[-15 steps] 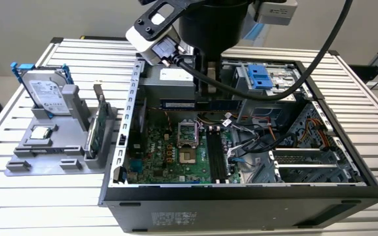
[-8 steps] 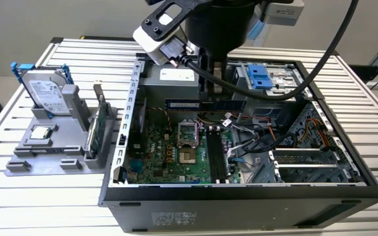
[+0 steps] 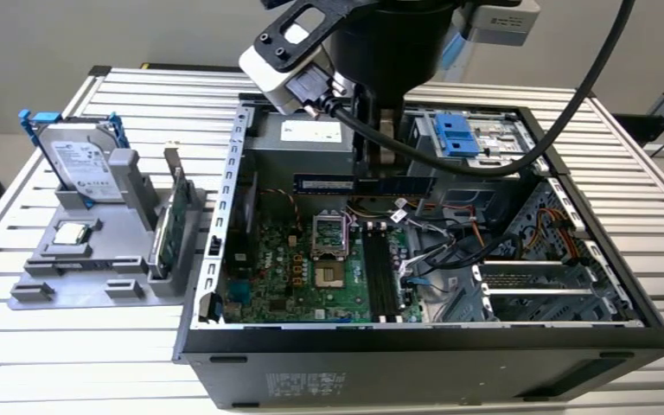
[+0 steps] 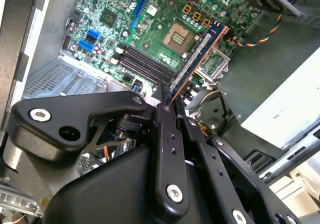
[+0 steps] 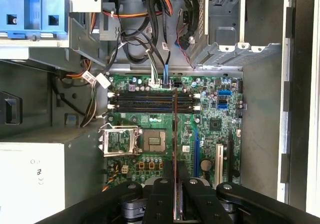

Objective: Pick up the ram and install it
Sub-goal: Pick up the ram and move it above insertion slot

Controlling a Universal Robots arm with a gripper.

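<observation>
one step looks done: the gripper (image 3: 369,160) is clamped on the ram (image 3: 361,183), held in the upper middle of the exterior view, over the open case (image 3: 424,363). the slots (image 3: 380,277) lie empty below; seating is not yet done.

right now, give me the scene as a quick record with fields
ram: long narrow blue circuit-board stick, held above the board, not seated
tool: black tool shut on the stick's middle
slots: black memory slots on the green motherboard, under the stick
case: open black computer case
side: grey holder with a silver hard drive, exterior view's left
</observation>
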